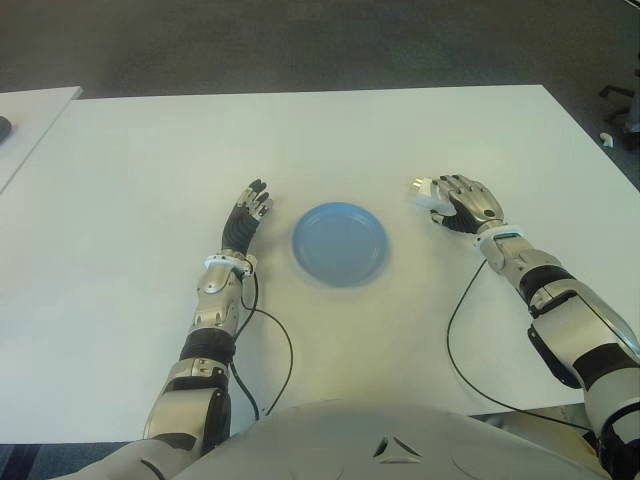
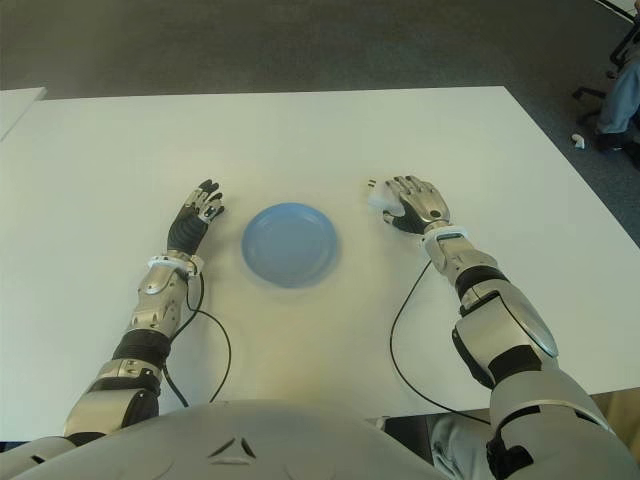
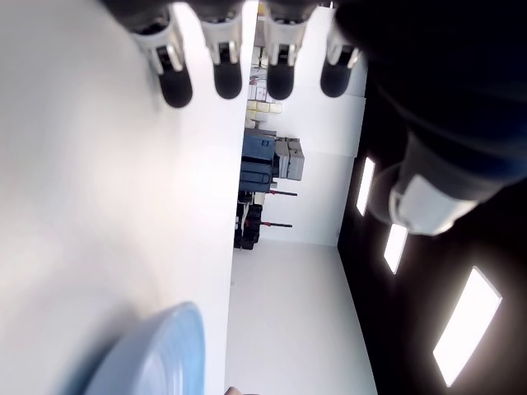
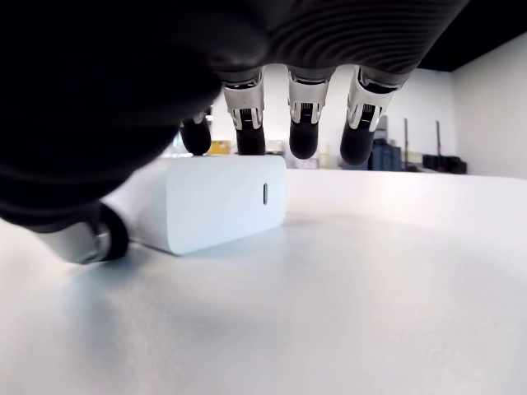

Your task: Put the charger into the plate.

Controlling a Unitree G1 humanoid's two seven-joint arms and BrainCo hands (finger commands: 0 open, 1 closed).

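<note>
The white charger lies on the white table, to the right of the round blue plate, which holds nothing. My right hand is over the charger's right side. In the right wrist view its fingers reach out above the charger without closing, and the thumb sits low beside it. The charger stands flat on the table. My left hand shows just left of the plate, fingers stretched straight and holding nothing.
A second white table stands at the far left with a dark object on it. Black cables trail from both wrists toward the table's near edge. Chair legs and a person's leg show at the far right.
</note>
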